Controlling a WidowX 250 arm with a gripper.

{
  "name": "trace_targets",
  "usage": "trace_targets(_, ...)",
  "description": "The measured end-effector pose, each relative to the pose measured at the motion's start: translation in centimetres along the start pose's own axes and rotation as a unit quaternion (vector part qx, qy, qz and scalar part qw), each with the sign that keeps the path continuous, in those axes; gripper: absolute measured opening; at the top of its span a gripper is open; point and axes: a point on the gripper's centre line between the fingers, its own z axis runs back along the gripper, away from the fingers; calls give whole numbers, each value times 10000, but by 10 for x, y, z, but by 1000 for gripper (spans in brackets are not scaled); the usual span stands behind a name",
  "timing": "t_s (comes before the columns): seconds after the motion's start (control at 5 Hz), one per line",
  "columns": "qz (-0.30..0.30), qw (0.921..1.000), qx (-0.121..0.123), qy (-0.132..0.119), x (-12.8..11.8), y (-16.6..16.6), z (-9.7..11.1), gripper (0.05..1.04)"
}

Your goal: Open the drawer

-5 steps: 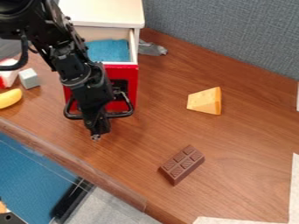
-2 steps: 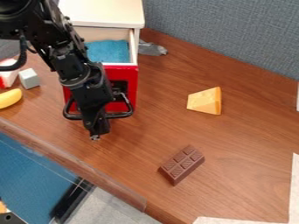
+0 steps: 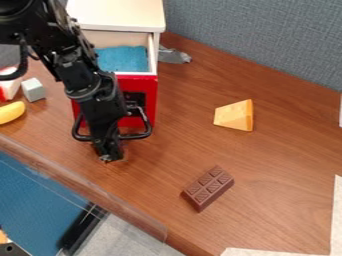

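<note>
The black gripper (image 3: 112,154) hangs low in front of the drawer, its tip pointing down close to the table top. The red-fronted drawer (image 3: 144,92) stands out from the white cabinet (image 3: 120,15), and blue lining shows inside it. A black handle (image 3: 143,131) juts from the drawer's front on both sides of the gripper. The arm covers the middle of the handle and the left part of the drawer front, so I cannot tell whether the gripper touches the handle.
A yellow cheese wedge (image 3: 235,115) and a brown chocolate bar (image 3: 208,188) lie to the right on the wooden table (image 3: 280,150). At the left are a grey block (image 3: 33,90) and a yellow banana (image 3: 11,112). Grey cloth (image 3: 174,55) lies beside the drawer.
The gripper's tip has shifted slightly down and left. The drawer and its handle look the same as before.
</note>
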Motion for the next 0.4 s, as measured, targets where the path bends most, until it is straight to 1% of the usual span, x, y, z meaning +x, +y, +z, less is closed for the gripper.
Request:
trace_targets(0.2,-27,9999,5,-116,5,0,8,994)
trace_targets(0.4,4,9997,-16,-255,10,2,22,1003)
